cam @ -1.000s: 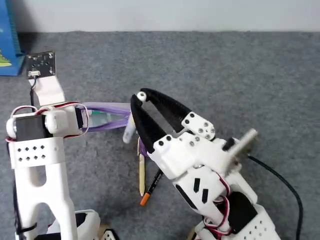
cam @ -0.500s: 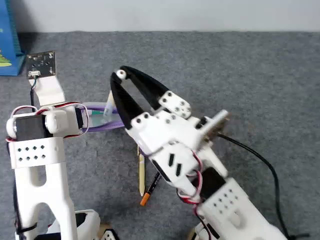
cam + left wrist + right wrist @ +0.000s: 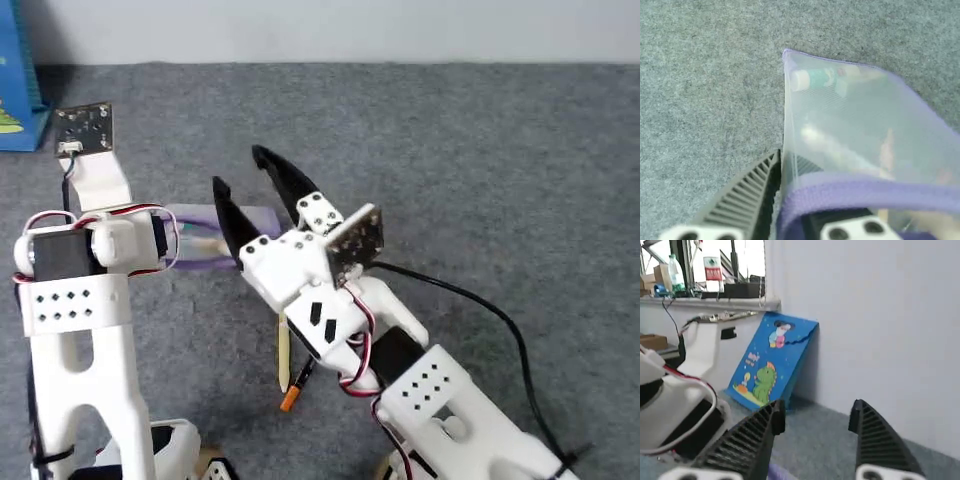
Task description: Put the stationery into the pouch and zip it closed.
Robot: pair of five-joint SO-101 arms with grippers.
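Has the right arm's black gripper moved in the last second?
Yes. The right gripper swung left toward the purple-edged clear pouch, judged against the wooden pencil.

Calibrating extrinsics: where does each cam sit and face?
High view: fixed above, looking down on the grey table; left arm and right arm show.
Left wrist view: on the left arm, looking down at the pouch; left claw clamps its edge.
Right wrist view: on the right arm, facing the wall and blue board; right claw open.
Shared: high and left wrist both show the pouch.

Workroom: windowsill [image 3: 740,304] with cables [image 3: 715,317], boxes [image 3: 661,274]
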